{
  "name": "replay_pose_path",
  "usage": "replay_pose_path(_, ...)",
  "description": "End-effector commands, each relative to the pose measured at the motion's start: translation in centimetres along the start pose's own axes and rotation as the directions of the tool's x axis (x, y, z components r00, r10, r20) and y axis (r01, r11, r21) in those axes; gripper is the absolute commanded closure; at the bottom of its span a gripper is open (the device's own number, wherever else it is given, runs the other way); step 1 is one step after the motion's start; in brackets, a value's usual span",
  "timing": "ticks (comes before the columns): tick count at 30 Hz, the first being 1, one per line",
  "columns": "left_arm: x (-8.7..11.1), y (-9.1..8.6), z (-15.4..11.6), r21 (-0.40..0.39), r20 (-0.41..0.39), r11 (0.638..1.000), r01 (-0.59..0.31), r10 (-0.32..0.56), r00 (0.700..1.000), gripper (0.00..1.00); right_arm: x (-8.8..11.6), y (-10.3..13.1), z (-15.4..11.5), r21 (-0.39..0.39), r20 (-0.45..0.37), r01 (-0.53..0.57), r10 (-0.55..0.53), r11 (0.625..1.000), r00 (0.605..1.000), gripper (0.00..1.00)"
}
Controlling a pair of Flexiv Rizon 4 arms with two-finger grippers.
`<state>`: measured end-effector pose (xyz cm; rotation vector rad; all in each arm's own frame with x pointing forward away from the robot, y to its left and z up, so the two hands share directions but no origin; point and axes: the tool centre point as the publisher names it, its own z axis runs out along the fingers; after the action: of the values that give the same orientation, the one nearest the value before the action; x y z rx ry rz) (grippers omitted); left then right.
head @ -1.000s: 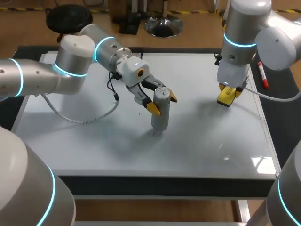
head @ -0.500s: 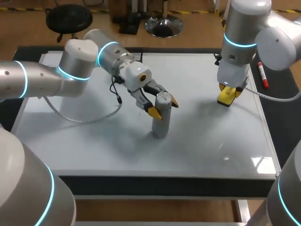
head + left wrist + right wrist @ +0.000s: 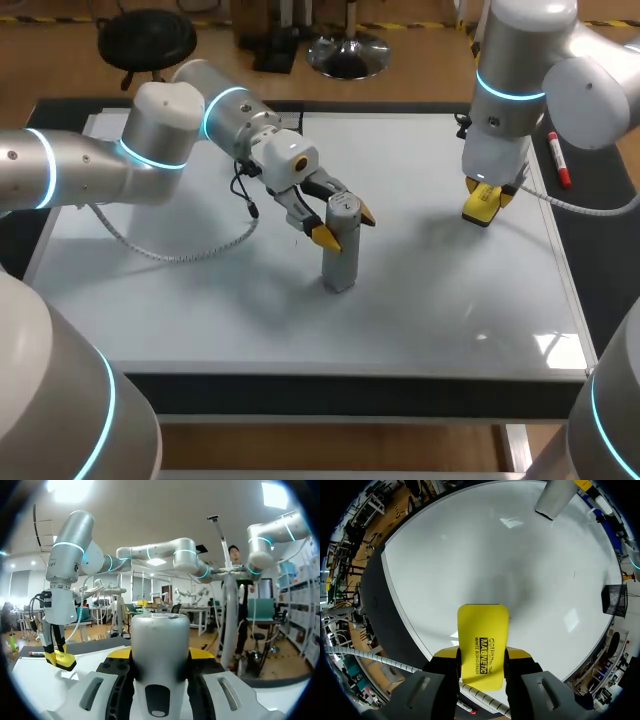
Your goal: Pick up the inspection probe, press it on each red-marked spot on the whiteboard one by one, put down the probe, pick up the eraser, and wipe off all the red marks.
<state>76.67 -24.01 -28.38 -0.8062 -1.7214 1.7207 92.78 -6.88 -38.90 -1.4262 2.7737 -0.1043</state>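
Note:
The grey cylindrical probe (image 3: 340,250) stands upright with its lower end on the whiteboard (image 3: 200,300) near the middle. My left gripper (image 3: 345,224) is shut on its upper part. In the left wrist view the probe (image 3: 159,650) fills the space between the yellow tips. My right gripper (image 3: 484,196) hangs over the board's right side, shut on the yellow eraser (image 3: 481,205). The right wrist view has the eraser (image 3: 482,640) between the fingers, with the whiteboard (image 3: 495,555) below and the probe (image 3: 555,497) far ahead. I see no red marks on the board.
A red marker (image 3: 557,158) lies on the dark table strip right of the whiteboard, beside my right arm. My left arm's grey cable (image 3: 190,252) droops onto the board's left half. The board's front edge (image 3: 340,372) runs close to the table edge.
My left gripper has shifted slightly with the probe, which dipped a little and now stands straight on the board. The right arm and eraser have not moved.

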Motion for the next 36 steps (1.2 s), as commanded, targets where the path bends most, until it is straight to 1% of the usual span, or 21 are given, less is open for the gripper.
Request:
replay_pose_path(1, 0.33, -0.01, 0.09, -0.032, 0.003, 0.999, 0.009, -0.009, 1.0, 1.0, 0.06, -0.05, -0.1, 0.001, -0.002, 0.002, -0.002, 1.0, 1.0, 1.0)
replay_pose_path(6, 0.38, 0.26, 0.01, -0.073, 0.011, 0.997, 0.014, -0.013, 1.0, 1.0, 0.06, -0.05, -0.1, 0.001, -0.002, 0.002, -0.002, 1.0, 1.0, 1.0)
replay_pose_path(10, 0.32, 0.46, -0.04, -0.086, 0.015, 0.996, 0.02, -0.019, 1.0, 1.0, 0.06, -0.05, -0.1, 0.001, -0.002, 0.002, -0.002, 1.0, 1.0, 1.0)
replay_pose_path(13, 0.29, 0.69, -0.09, -0.109, 0.014, 0.993, 0.035, -0.034, 0.999, 1.0, 0.06, -0.05, -0.1, 0.001, -0.002, 0.002, -0.002, 1.0, 1.0, 1.0)
replay_pose_path(21, 0.16, 0.92, -0.2, -0.116, 0.017, 0.993, 0.035, -0.034, 0.999, 1.0, 0.06, -0.05, -0.1, 0.001, -0.002, 0.002, -0.002, 1.0, 1.0, 1.0)
replay_pose_path(36, -0.1, 0.79, -0.37, -0.117, 0.014, 0.993, 0.032, -0.031, 0.999, 1.0, 0.06, -0.05, -0.1, 0.001, -0.002, 0.002, -0.002, 1.0, 1.0, 1.0)
